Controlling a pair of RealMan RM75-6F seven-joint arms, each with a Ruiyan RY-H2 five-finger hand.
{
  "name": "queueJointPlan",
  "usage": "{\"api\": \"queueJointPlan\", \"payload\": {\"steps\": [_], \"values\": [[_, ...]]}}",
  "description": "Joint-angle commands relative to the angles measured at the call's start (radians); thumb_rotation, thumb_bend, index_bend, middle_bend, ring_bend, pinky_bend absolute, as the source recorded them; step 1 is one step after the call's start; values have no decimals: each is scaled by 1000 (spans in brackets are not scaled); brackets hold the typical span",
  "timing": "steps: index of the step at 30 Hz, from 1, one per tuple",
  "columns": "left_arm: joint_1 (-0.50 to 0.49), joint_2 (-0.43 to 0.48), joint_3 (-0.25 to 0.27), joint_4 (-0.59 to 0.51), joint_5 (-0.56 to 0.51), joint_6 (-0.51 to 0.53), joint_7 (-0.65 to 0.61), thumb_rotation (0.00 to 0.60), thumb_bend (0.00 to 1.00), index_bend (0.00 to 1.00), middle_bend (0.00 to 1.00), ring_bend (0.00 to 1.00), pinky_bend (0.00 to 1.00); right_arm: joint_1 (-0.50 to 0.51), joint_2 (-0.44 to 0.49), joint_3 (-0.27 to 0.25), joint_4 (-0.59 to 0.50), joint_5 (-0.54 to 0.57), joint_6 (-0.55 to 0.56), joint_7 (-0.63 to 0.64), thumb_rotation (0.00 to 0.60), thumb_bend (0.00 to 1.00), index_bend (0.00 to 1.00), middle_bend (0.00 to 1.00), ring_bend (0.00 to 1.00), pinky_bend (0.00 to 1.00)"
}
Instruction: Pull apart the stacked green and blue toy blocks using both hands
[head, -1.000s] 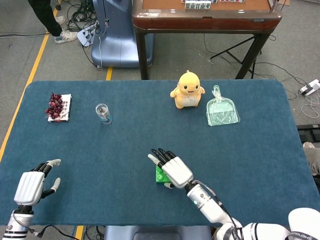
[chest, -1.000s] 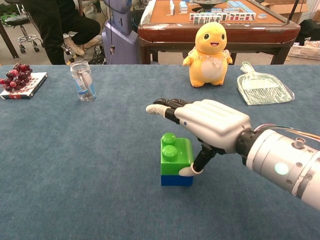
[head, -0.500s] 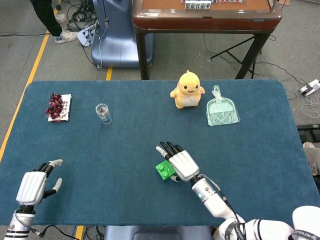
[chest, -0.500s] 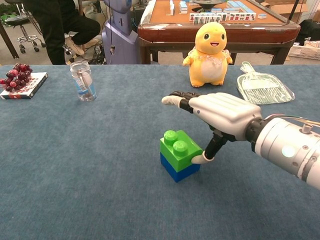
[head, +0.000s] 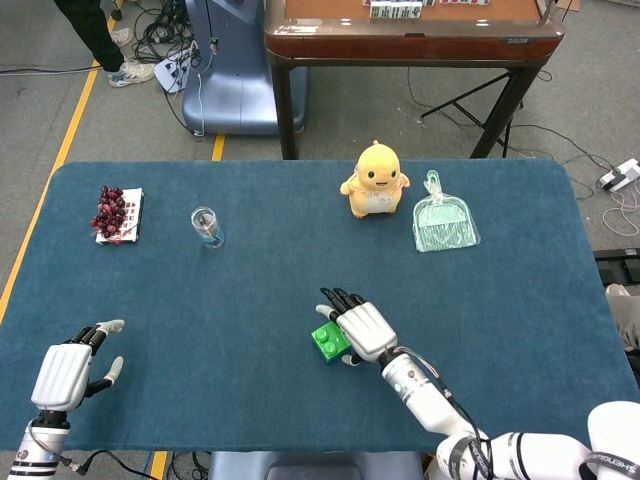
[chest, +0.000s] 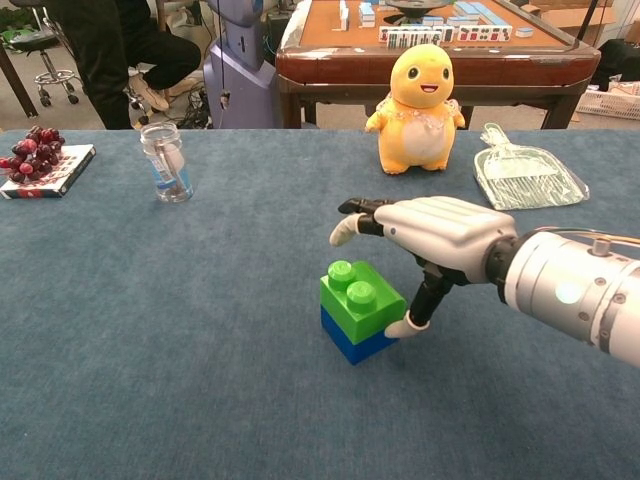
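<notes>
Right hand (chest: 440, 235) is seen poised over the right side of the block stack, palm down. Its fingers (chest: 352, 212) are extended forward and slightly curved above and beyond the stack, not wrapped around it. The thumb (chest: 415, 320) is angled down, with its pale tip against the lower right edge of the green block (chest: 360, 300). No full grasp is visible; the hand is spread, with only the thumb in contact.

The green block is seated on the blue block (chest: 350, 342), the two still joined. The stack stands on the tabletop (chest: 180, 330) near the front centre, turned so that a corner faces the chest camera. In the head view the green block (head: 330, 341) is seen just left of the right hand (head: 364, 330); the blue one is hidden beneath it there.

Left hand (head: 62, 372) is seen only in the head view, at the near left corner of the tabletop, well apart from the stack, fingers apart and holding nothing.

Farther back are noted a yellow plush toy (chest: 419, 95), a clear green dustpan (chest: 525, 178) to its right, a small glass jar (chest: 166, 162), and a bunch of grapes (chest: 35, 150) on a flat card at far left.
</notes>
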Motion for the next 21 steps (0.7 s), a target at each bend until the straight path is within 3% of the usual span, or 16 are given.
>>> {"api": "queueJointPlan", "payload": {"steps": [1, 12, 21], "values": [[0, 0, 0, 1, 0, -1, -1, 600, 396, 314, 337, 338, 560, 10, -2, -3, -4, 15, 3, -8, 600, 0, 192, 0, 0, 162], [-1, -6, 3, 6, 2, -4, 1, 600, 396, 313, 338, 338, 561, 39, -18, -11, -3, 84, 17, -33, 600, 12, 287, 44, 0, 162], [-2, -7, 4, 6, 2, -7, 3, 600, 396, 313, 338, 339, 562, 49, -16, -17, -8, 96, 38, -15, 600, 75, 441, 99, 0, 162]]}}
